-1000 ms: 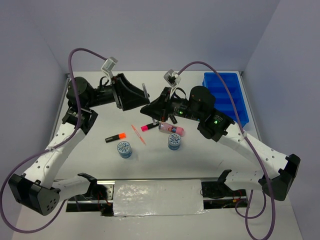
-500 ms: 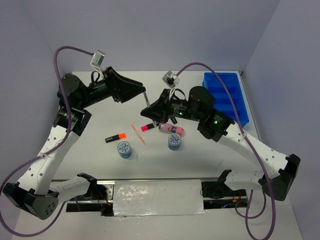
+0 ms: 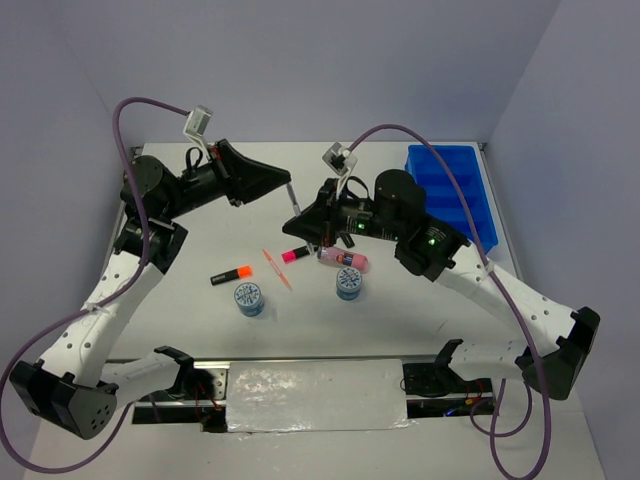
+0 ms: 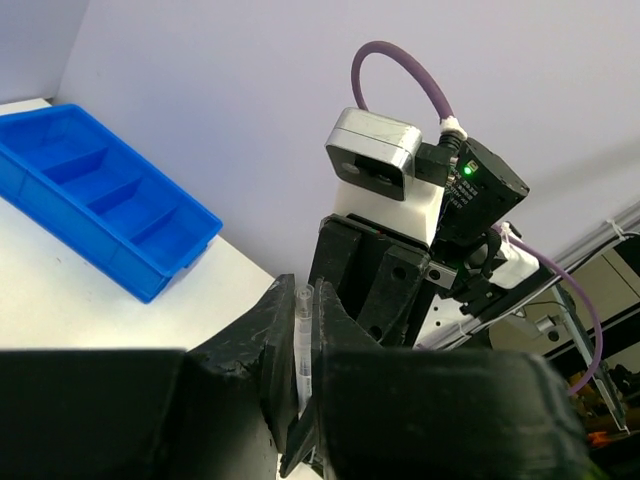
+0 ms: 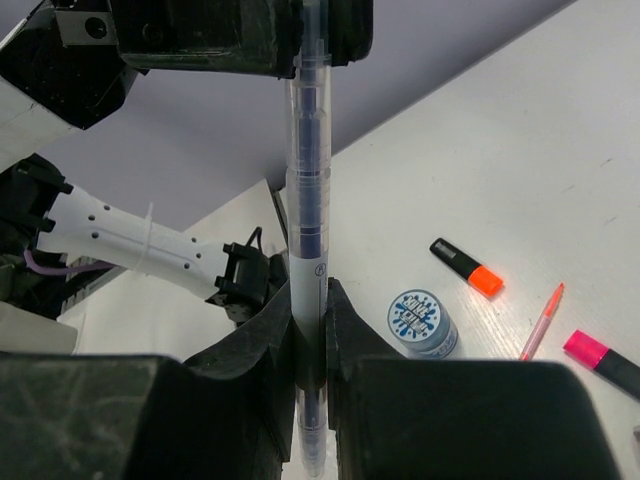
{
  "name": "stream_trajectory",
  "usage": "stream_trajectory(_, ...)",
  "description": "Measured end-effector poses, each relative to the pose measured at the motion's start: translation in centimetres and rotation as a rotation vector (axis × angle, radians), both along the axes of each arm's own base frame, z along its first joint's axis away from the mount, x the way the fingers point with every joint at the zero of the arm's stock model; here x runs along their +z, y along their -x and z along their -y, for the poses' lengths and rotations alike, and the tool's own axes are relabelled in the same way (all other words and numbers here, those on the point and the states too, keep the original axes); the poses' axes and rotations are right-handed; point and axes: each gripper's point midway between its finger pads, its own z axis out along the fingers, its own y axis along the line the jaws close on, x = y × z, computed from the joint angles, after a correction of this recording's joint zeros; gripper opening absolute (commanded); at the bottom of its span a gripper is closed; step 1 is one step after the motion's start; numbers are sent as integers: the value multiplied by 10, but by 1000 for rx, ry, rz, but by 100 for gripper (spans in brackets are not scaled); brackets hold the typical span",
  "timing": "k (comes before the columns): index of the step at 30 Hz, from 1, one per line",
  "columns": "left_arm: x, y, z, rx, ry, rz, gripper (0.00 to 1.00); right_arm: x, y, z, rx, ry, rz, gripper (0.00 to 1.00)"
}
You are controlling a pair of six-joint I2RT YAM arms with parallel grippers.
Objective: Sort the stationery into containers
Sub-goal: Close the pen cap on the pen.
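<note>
Together, left claw and right claw pinch one clear pen.

Clear pen: its top end vanishes inside the left pincer, and the left wrist view shows only its tip. Pink highlighter is clipped by the picture's edge, blue tray too.
</note>
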Motion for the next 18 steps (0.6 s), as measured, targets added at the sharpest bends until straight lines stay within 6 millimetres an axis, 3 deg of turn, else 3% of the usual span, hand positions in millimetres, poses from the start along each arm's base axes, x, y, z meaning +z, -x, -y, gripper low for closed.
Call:
stream_trajectory(6,3,-4,-2,29,10,12,0,4,-6,-4,-4,34,-9,0)
stream_trajectory(12,13,-19,-10,173,46,63,0,16,-29,-15,0,95,-22,0)
stream_trajectory(18,15,-19,-12,293,105,97,0,18,-33,-23,73,152,-71,0)
